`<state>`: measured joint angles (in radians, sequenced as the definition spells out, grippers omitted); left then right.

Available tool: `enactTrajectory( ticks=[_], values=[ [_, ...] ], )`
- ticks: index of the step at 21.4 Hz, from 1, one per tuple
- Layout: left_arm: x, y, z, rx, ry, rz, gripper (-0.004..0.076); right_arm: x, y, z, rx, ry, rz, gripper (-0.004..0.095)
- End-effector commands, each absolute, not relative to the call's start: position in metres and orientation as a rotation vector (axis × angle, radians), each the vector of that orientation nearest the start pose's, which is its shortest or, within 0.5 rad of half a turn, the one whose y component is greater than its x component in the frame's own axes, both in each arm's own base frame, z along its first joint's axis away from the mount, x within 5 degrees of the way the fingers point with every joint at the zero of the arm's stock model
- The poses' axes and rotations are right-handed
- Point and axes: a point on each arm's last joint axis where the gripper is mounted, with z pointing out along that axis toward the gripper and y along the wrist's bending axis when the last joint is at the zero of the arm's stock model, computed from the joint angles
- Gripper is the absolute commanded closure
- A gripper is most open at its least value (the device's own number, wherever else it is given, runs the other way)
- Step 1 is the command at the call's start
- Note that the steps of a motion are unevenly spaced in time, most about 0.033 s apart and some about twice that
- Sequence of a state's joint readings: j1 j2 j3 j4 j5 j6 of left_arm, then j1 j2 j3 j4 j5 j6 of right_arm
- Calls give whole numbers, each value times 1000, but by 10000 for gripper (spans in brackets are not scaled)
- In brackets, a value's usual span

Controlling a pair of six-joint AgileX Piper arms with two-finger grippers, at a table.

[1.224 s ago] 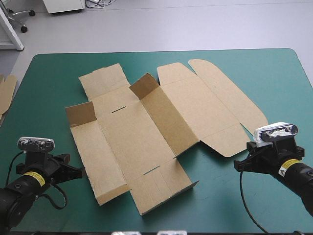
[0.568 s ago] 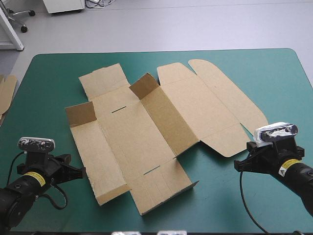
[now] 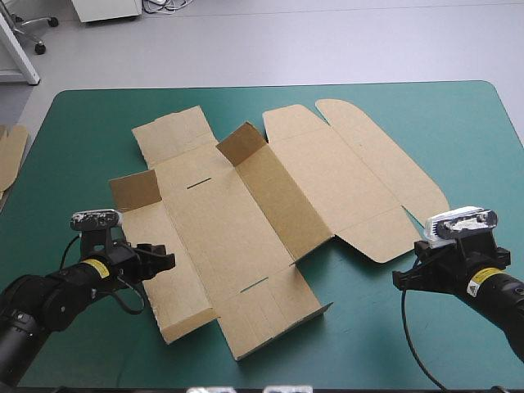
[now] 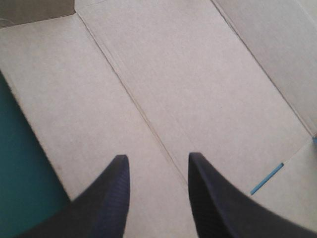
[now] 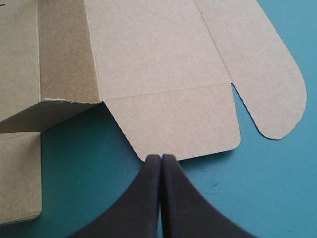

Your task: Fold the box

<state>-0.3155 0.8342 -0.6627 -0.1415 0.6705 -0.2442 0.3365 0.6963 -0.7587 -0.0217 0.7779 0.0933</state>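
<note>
Brown board, the box lies near-flat mid-way on the teal-green cover, most folding undone; the left gripper hovers fingers-apart above its left panel, the right gripper pinched empty beside it.

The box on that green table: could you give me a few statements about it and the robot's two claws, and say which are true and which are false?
1. The box lies mostly spread out on the teal-green cover. True.
2. The left gripper is shut. False: it stands open above the box.
3. The right gripper is shut. True.
4. The right gripper is lifting a flap. False: it grips nothing, and its tip points at a flap's edge from over the cover.
5. More brown board shows beyond the cover's left edge. True.
</note>
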Motion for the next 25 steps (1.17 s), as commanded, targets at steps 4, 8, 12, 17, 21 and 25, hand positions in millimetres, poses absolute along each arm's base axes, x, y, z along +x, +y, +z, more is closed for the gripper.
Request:
enactTrajectory(
  ticks=[4,8,12,17,21,25],
  values=[
    [185,-48,313,-103,2325,-396,431,122,40,353,-284,2125,207,927],
    [197,-24,296,-194,2447,-315,372,122,41,353,-283,2126,209,927],
    [201,-20,295,-338,2429,-426,251,122,41,353,-288,2118,205,927],
    [196,13,293,-498,2440,-451,253,122,40,353,-289,2116,203,927],
    [193,33,294,-563,2387,-586,256,122,40,353,-288,2114,204,926],
    [195,29,263,-568,2393,-805,256,122,41,353,-284,2115,213,927]
  ],
)
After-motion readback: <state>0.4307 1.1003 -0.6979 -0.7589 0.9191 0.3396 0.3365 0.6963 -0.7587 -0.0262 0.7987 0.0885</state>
